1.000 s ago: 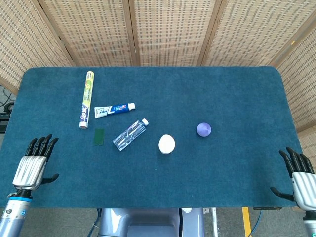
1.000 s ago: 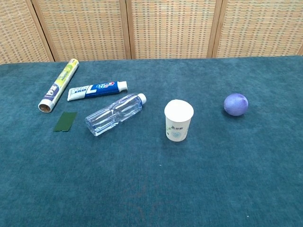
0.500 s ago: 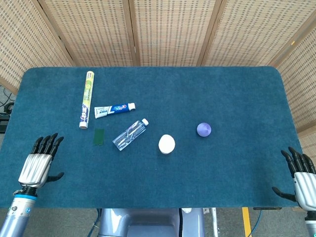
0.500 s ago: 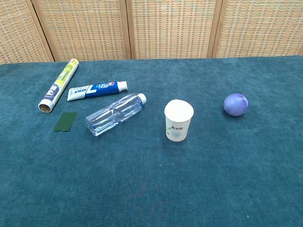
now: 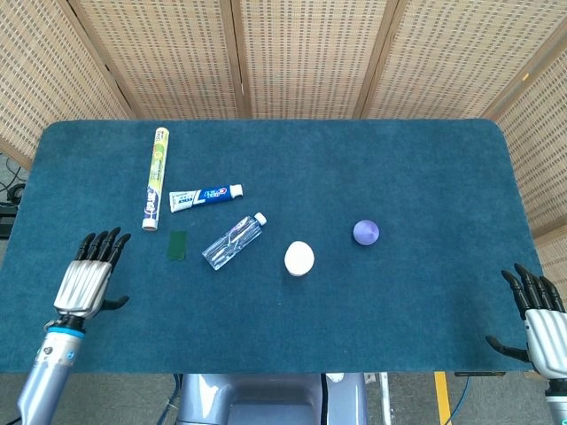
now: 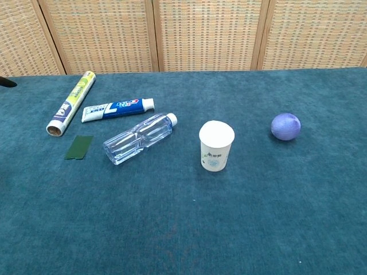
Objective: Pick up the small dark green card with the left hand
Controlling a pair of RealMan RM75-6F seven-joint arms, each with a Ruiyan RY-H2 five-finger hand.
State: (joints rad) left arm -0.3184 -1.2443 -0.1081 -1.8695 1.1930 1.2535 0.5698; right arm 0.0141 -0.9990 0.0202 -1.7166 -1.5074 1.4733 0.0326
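Observation:
The small dark green card [image 5: 177,245] lies flat on the blue table cloth, just below the end of the yellow roll; the chest view shows the card [image 6: 79,146] at the left. My left hand [image 5: 89,277] hovers over the table's front left, fingers spread and empty, about a hand's length left and nearer than the card. In the chest view only a dark fingertip [image 6: 7,83] shows at the left edge. My right hand [image 5: 540,319] hangs open at the front right corner, over the table's edge.
A yellow roll [image 5: 155,177], a toothpaste tube [image 5: 205,197] and a clear plastic bottle [image 5: 234,241] lie close around the card. A white paper cup [image 5: 299,258] and a purple ball [image 5: 366,232] stand further right. A wicker screen [image 5: 292,53] closes the back.
My left hand has moved right and forward over the table toward the card, and a fingertip now shows in the chest view. The right hand has barely shifted.

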